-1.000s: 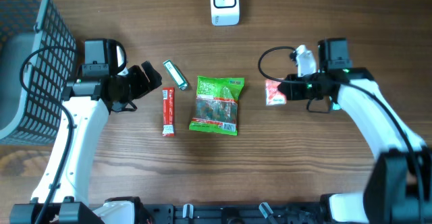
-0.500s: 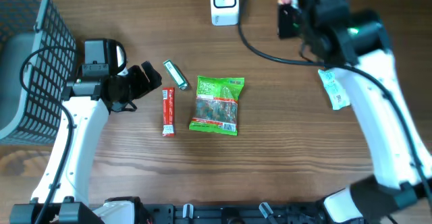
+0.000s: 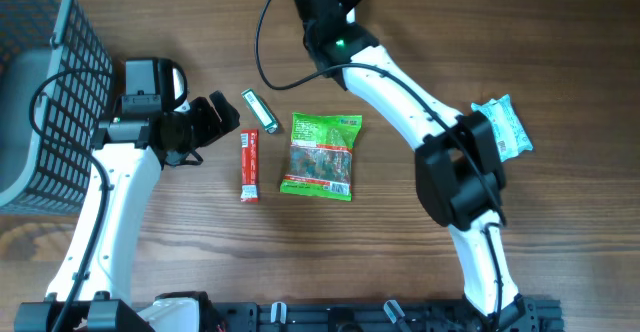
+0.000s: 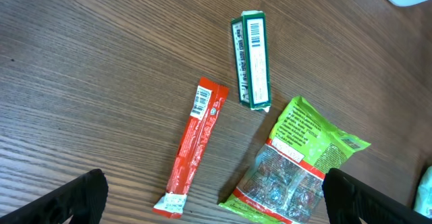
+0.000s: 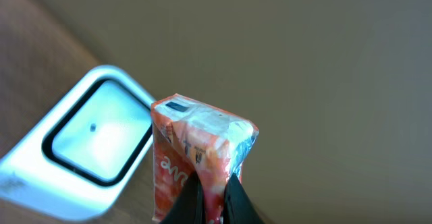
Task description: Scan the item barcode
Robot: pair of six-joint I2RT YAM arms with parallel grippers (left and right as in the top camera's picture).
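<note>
The left is blocked by the basket (image 3: 40, 92), the centre by packets (image 3: 322, 155). Passage is left along the front of the table (image 3: 330, 257).

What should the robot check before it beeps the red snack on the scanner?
1. Grip on the red packet: ok, the right gripper is shut on it.
2. The scanner is close: ok, its window sits right beside the packet.
3. Barcode facing the window: cannot tell.
4. The left gripper is out of the way: ok, it is open and over by the basket.
</note>
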